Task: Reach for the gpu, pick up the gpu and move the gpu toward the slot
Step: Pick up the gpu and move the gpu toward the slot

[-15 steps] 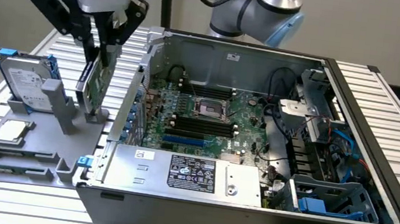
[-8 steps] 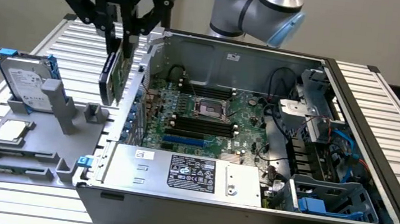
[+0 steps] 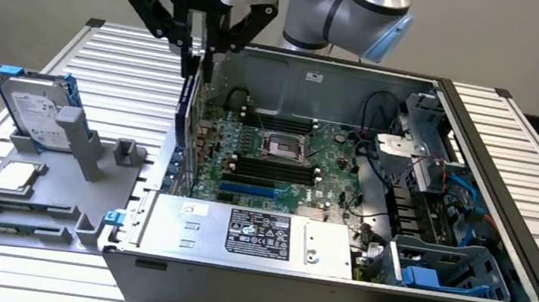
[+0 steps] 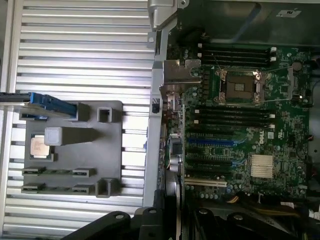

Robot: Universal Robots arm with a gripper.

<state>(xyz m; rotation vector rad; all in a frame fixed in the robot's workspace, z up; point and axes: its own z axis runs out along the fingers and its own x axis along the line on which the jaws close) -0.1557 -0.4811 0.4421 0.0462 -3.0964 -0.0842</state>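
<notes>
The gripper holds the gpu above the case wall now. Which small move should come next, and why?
Probably a short shift over the motherboard. The gripper holds the gpu edge-on, hanging by the case's wall, not yet above the blue slot.

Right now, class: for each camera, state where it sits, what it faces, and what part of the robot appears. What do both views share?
Exterior view: off the arm, raised, looking down into the open computer case; shows the arm and gripper holding the gpu edge-on.
Wrist view: on the wrist, looking down past the gripper and gpu.
Shared: motherboard, grey fixture, hard drive.
</notes>
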